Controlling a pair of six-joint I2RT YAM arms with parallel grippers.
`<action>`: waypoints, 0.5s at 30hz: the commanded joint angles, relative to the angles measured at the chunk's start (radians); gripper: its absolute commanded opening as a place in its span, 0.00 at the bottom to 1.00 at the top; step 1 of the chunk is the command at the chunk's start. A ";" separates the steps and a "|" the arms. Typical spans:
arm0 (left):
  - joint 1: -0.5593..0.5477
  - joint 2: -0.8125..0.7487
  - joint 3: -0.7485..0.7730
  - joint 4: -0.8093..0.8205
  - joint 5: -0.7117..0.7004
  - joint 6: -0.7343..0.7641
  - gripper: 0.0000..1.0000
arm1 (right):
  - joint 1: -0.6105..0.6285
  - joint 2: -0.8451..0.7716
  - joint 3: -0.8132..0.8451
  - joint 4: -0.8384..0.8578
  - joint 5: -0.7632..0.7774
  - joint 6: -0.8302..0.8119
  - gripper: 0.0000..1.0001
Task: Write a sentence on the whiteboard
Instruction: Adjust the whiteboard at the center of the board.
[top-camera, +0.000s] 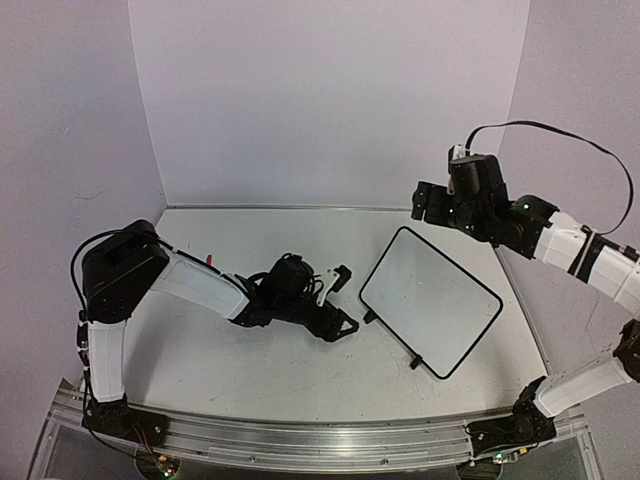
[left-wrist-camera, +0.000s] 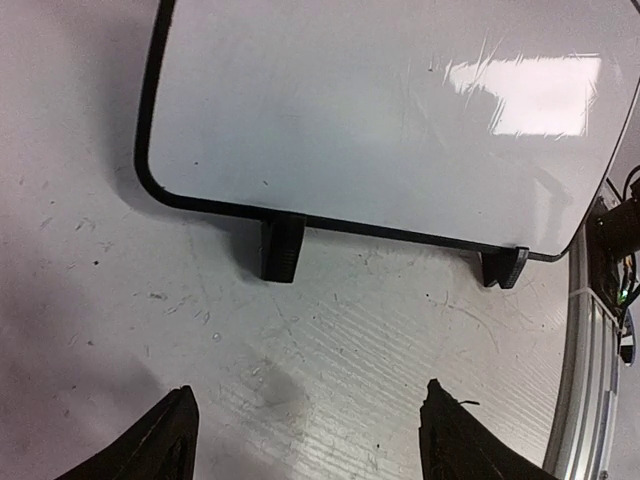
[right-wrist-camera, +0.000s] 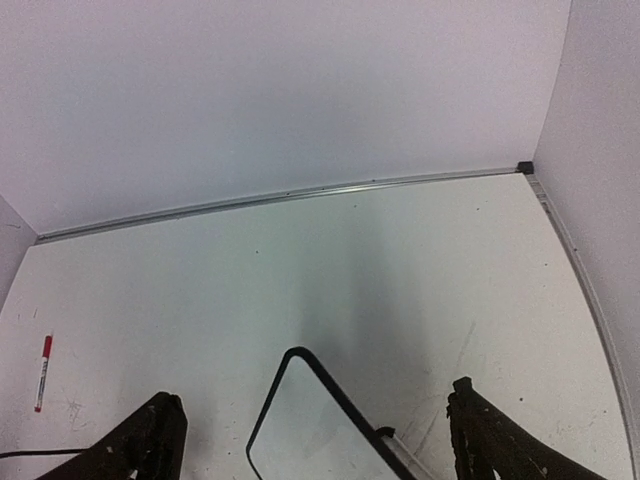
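three plain pale walls (top-camera: 330, 100) box in your scuffed tabletop (top-camera: 250, 370). the glossy, round-cornered whiteboard (top-camera: 432, 300) lies flat on it. near the board, your left gripper (left-wrist-camera: 310, 400) and right gripper (right-wrist-camera: 312, 395) gape wide, both empty.

Whiteboard (top-camera: 430, 300) lying on table (top-camera: 250, 370), left pincer (top-camera: 348, 298) beside it

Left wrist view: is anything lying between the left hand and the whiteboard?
No. In the left wrist view, only bare scuffed tabletop separates the open left hand from the whiteboard and the two black feet on its near edge.
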 joint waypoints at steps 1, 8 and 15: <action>-0.018 0.085 0.122 0.040 -0.071 0.039 0.74 | -0.012 -0.101 0.009 0.057 -0.022 -0.084 0.92; -0.027 0.214 0.245 0.030 -0.077 0.047 0.63 | -0.011 -0.230 -0.038 0.123 -0.007 -0.147 0.92; -0.044 0.291 0.331 0.005 -0.118 0.049 0.45 | -0.012 -0.341 -0.096 0.212 -0.027 -0.227 0.93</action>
